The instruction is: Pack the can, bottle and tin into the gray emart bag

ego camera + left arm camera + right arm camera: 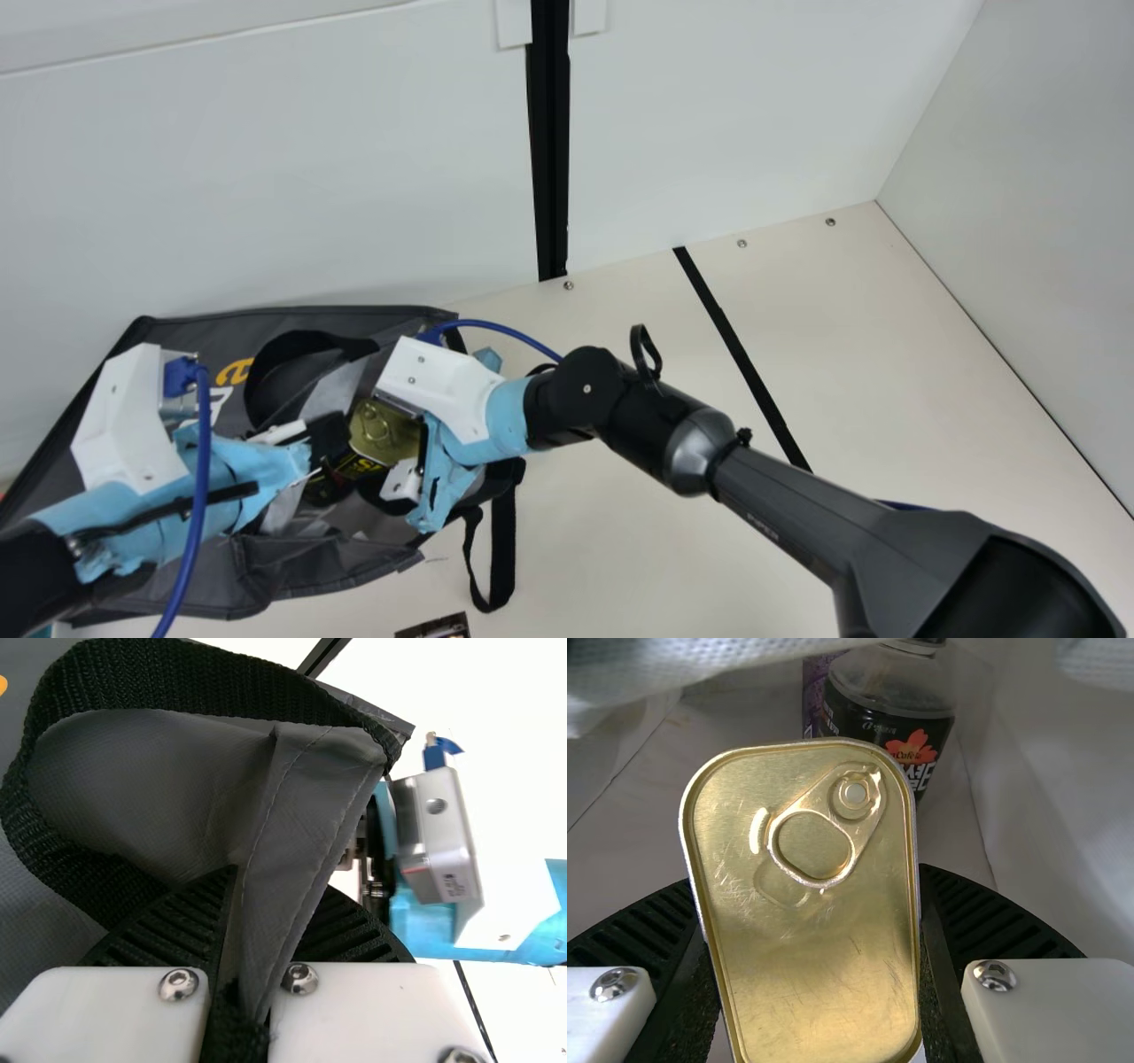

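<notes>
Right wrist view — my right gripper (806, 890) holds the ring-pull tin (811, 983) by its long sides: rigid, likely slippery — left gripper (275, 895) pinches limp gray bag (310, 806) fabric.

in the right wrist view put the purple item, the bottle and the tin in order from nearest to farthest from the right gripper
1. Tin: nearest, held between the right gripper's two fingers
2. Bottle: beyond the tin, standing off its far end
3. Purple item: farthest, partly hidden behind the bottle
</notes>
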